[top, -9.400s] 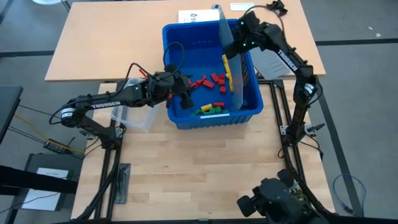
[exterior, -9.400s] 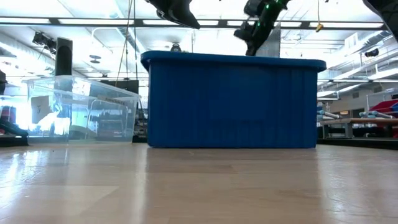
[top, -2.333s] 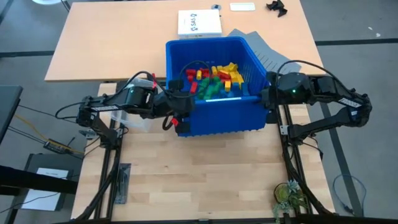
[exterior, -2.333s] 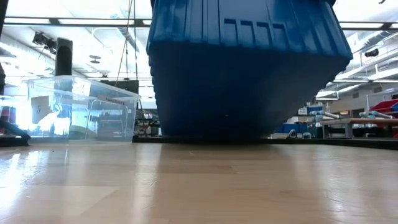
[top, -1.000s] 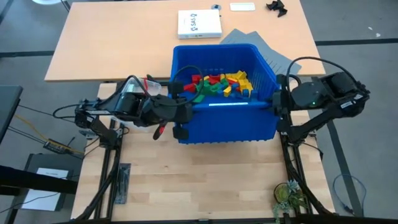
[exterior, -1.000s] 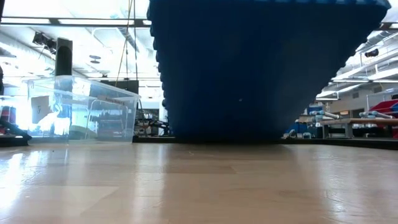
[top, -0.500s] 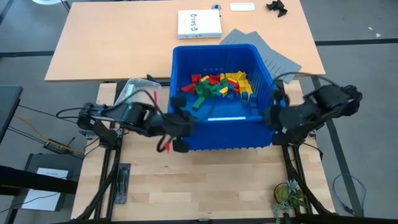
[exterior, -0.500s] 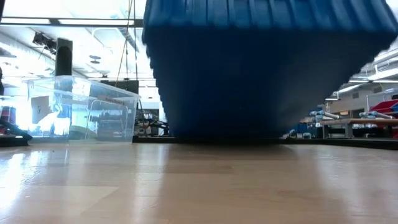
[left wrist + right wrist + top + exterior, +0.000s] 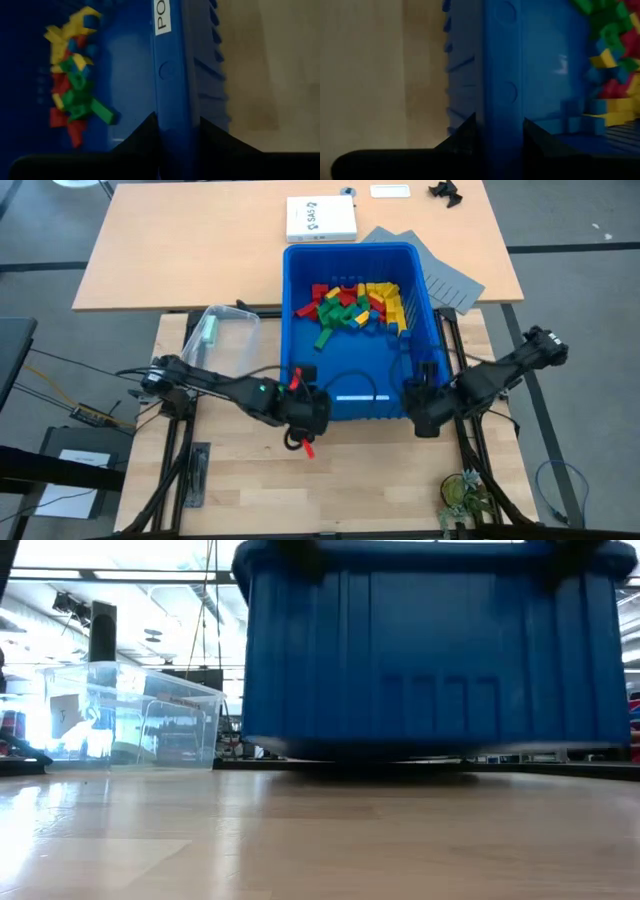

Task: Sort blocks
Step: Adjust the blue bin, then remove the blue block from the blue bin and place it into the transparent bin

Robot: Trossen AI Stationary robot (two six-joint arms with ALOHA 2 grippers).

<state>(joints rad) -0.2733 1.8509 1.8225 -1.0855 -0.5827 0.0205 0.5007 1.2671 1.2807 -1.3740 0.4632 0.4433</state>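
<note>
High view is showing the large blue bin [image 9: 362,330] held up over the gap between the two tables, and both arms are gripping its near wall. The left gripper [image 9: 305,408] is clamping that wall's rim at the near left corner, its two fingers closed down on either side of the plastic, as the left wrist view is confirming [image 9: 179,137]. The right gripper [image 9: 424,408] is doing the same at the near right corner, fingers pinching the rim between them [image 9: 497,137].

The blocks [image 9: 352,307] are lying heaped in the far half of the bin, a mixed pile of red, yellow, green and blue pieces, with the yellow ones gathering towards the right wall and a green one trailing out towards the middle. The near half of the bin floor is lying bare.

The small clear tub [image 9: 217,337] is standing to the left of the bin, just beside it, and something pale green is showing inside it. In the low view the bin [image 9: 430,650] is filling most of the picture, with the tub [image 9: 125,725] to its left on the wooden table [image 9: 320,840].

A white box [image 9: 320,218] and a grey sheet [image 9: 445,273] are lying on the far table.
</note>
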